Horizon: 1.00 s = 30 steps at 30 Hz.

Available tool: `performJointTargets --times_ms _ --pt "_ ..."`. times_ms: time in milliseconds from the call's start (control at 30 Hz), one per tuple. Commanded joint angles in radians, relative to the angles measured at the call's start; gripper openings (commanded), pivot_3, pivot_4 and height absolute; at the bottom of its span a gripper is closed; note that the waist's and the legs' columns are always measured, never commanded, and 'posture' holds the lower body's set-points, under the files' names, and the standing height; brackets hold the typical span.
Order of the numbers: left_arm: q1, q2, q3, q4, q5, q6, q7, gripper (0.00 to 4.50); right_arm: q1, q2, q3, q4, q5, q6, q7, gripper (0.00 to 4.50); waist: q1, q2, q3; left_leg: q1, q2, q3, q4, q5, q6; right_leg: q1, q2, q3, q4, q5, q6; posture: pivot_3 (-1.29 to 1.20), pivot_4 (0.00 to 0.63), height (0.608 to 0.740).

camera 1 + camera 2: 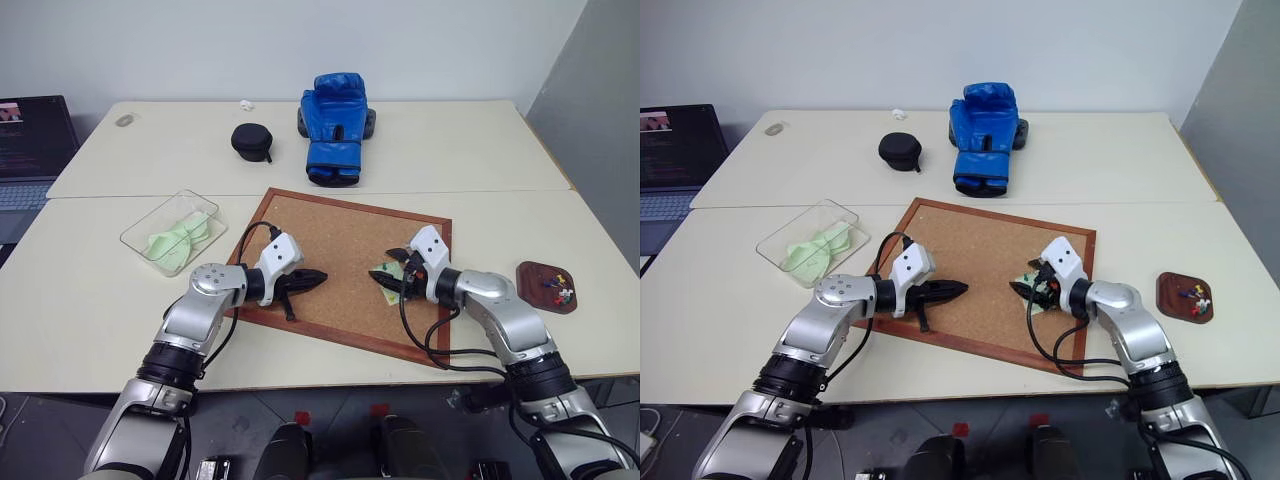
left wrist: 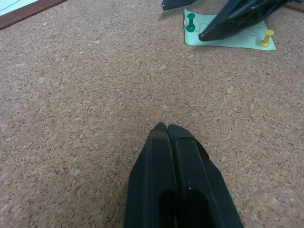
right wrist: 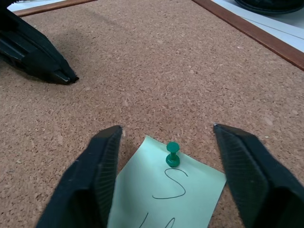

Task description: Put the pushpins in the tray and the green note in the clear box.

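- A laptop (image 1: 30, 150) sits at the far left edge, off the table (image 1: 90, 300).
- The clear box (image 1: 172, 232) is on the table left of the corkboard (image 1: 345, 255), and it's already got pale green stuff crumpled inside.
- Behind it there's a small round black case (image 1: 252, 141), and next to that a blue boxing glove (image 1: 334, 128) at the back of the table.
- The left gripper (image 1: 318, 278) is clenched tight, fingers pressed together with nothing between them, hanging low over the bare cork near the middle of the board and pointing toward the note.
- The green note (image 3: 168, 197) is still on the corkboard, toward its right side, with some scribbles on it.
- A green pin (image 3: 172, 154) is stuck upright in one corner of the note, and a yellow pin (image 2: 266, 38) stands in another corner.
- The right gripper (image 3: 167, 134) is spread open right over the note, one finger on each side of the green pin, not touching it as far as anyone can tell.
- The tray (image 1: 545, 286) is on the table right of the corkboard, well apart from the note, with a few little coloured pins already in it.
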Motion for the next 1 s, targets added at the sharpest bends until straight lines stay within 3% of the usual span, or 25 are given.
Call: performJointTargets --times_ms 33,400,1000 --pt "0.026 0.014 -0.02 -0.016 0.011 0.025 -0.015 0.0 -0.017 0.004 -0.002 -0.001 -0.017 -0.033 0.009 2.2 -0.002 0.0 0.0 0.0 0.0 0.0 0.0 0.0 0.0 0.0 0.0 0.0 0.0 0.0 0.0 0.0 0.15 0.74" --pt "-0.007 0.013 -0.015 -0.015 0.006 0.056 -0.018 0.0 -0.026 0.034 0.015 0.031 -0.076 -0.043 -0.025 0.05 -0.005 0.0 0.0 0.001 0.0 0.0 0.0 0.0 0.0 0.0 0.0 0.0 0.001 0.0 0.0 0.0 0.15 0.74" --pt "0.001 0.022 -0.009 -0.039 0.007 0.094 -0.014 0.0 0.004 0.008 -0.067 -0.122 0.045 -0.011 0.06 0.05 -0.008 0.0 0.0 -0.002 0.0 -0.001 0.0 0.0 0.0 -0.002 0.0 0.0 0.003 0.0 0.0 0.0 0.15 0.74"
